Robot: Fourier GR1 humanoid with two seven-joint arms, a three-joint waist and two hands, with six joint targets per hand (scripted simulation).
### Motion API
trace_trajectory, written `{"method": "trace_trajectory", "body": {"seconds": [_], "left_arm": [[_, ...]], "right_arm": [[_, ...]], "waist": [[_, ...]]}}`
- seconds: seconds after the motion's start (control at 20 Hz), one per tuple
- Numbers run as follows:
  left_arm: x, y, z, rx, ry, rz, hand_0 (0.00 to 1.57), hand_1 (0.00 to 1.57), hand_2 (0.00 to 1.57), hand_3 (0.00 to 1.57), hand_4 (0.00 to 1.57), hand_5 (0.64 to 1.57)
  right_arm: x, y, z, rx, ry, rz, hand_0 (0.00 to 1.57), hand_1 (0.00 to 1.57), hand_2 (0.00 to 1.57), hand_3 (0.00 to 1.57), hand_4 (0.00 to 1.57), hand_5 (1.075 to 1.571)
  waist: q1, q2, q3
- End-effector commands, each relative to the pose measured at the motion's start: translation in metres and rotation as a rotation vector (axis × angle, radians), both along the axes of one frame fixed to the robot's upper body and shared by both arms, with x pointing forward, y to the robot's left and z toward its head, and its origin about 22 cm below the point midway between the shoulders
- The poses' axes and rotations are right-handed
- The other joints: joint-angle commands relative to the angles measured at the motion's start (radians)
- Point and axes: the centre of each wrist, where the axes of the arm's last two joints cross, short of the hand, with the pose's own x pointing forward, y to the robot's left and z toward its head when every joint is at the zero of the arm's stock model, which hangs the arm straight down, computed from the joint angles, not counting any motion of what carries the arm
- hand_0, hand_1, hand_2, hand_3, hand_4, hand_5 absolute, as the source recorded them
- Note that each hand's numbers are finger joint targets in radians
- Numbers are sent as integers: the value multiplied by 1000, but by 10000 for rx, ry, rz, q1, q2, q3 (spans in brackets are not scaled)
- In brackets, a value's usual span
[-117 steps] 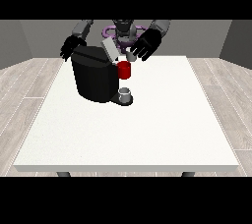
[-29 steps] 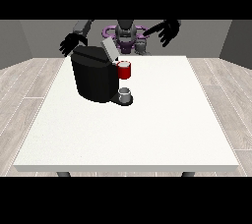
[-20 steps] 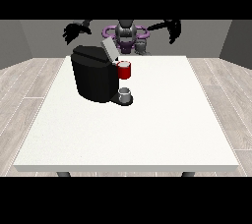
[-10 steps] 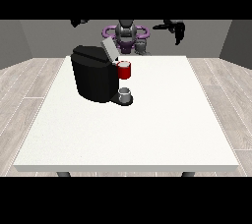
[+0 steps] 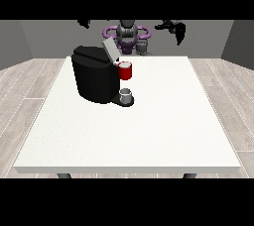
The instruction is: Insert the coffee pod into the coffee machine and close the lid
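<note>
The black coffee machine (image 5: 96, 79) stands on the white table's (image 5: 149, 131) far left part, and its grey lid (image 5: 109, 50) is tilted up at the back. A red thing at the machine (image 5: 125, 70) sits at its front top. A small grey thing (image 5: 126, 94) rests on the machine's base below it; I cannot tell it for the pod. The hand at the view's right (image 5: 177, 29) hangs high above the far edge with fingers straight down, holding nothing. Only a sliver of the hand at the view's left (image 5: 83, 23) shows at the scene's top.
The robot's torso (image 5: 128, 35) stands behind the table's far edge, with its own grey leg showing beside it. Wooden floor surrounds the table. White tabletop stretches in front of and to the right of the machine.
Both hands have risen from beside the machine to the scene's top, and the one at the view's right has moved outwards. The machine, its raised lid and the grey thing on its base look unchanged.
</note>
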Motion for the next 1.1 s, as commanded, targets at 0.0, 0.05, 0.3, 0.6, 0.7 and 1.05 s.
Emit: {"method": "trace_trajectory", "body": {"seconds": [0.0, 0.05, 0.3, 0.6, 0.7, 1.05], "left_arm": [[-9, -17, 3, -328, -373, -291, 0, 0, 0, 0, 0, 1571], [0, 16, 22, -236, -530, 491, 0, 0, 0, 0, 0, 1571], [-7, -1, 42, -468, -727, 201, 0, 0, 0, 0, 0, 1571], [-9, -5, 52, -1, -1506, 499, 0, 0, 0, 0, 0, 1571], [-21, 24, 50, 8, -1565, 858, 0, 0, 0, 0, 0, 1571], [-27, 23, 61, 21, -1288, 671, 0, 0, 0, 0, 0, 1571]], "right_arm": [[18, 10, 4, -532, -526, 49, 0, 0, 0, 0, 0, 1571], [17, -11, 18, -281, -398, 392, 0, 0, 0, 0, 123, 1571], [27, -10, -2, 189, -553, 131, 0, 0, 0, 0, 0, 1571], [56, 23, 24, 555, -706, 320, 0, 0, 0, 0, 0, 1571], [55, 9, 16, 326, -790, 489, 0, 0, 0, 0, 0, 1571], [72, 19, 28, -236, -301, 675, 0, 0, 0, 0, 0, 1571]], "waist": [[421, 673, 0], [106, 820, -1], [480, 1323, 2], [126, 2229, -2], [-44, 2271, -2], [58, 2229, -2]]}}
